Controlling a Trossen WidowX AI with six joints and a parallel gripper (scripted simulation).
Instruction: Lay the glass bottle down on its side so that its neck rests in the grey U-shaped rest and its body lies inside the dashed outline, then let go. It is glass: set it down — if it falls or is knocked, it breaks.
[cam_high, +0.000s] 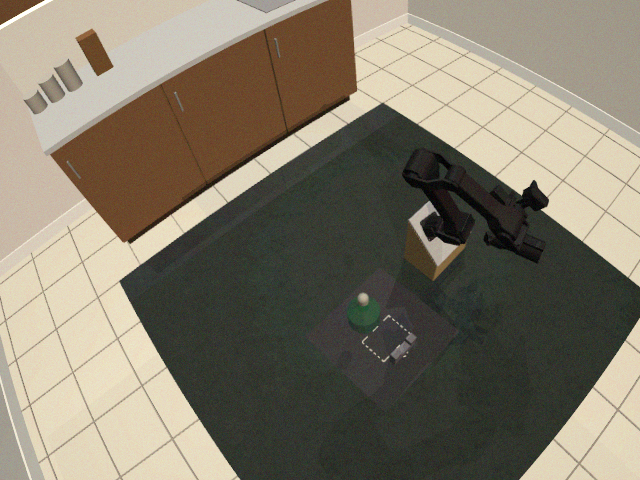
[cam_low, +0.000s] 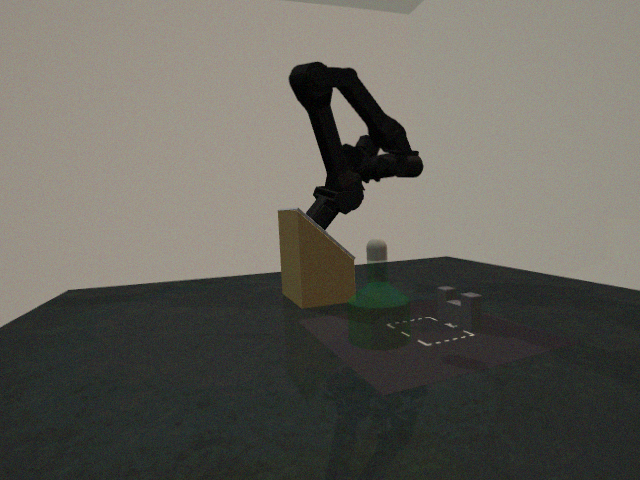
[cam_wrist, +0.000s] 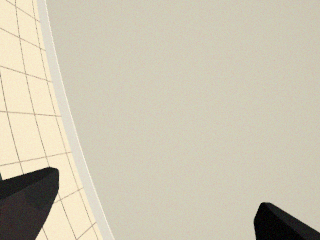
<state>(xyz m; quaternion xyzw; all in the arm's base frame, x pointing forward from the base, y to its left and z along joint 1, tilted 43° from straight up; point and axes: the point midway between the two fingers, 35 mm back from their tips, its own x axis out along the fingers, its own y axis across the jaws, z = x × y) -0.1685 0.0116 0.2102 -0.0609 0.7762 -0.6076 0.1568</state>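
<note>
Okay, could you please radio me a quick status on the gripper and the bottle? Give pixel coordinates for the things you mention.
Gripper (cam_wrist: 160, 199) open, away from bottle. Green bottle (cam_high: 363, 313) (cam_low: 378, 320) upright, beside dashed outline (cam_high: 373, 351) (cam_low: 448, 341), not in grey rest (cam_high: 400, 351) (cam_low: 470, 311). Nothing seen between them.

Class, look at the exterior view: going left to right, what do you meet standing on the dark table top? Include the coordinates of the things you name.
Wooden block (cam_high: 419, 253) (cam_low: 325, 273) → green bottle (cam_high: 363, 314) (cam_low: 378, 320) → grey rest (cam_high: 400, 351) (cam_low: 470, 310).

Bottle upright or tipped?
Upright: the green bottle stands on its base, pale cap on top.
</note>
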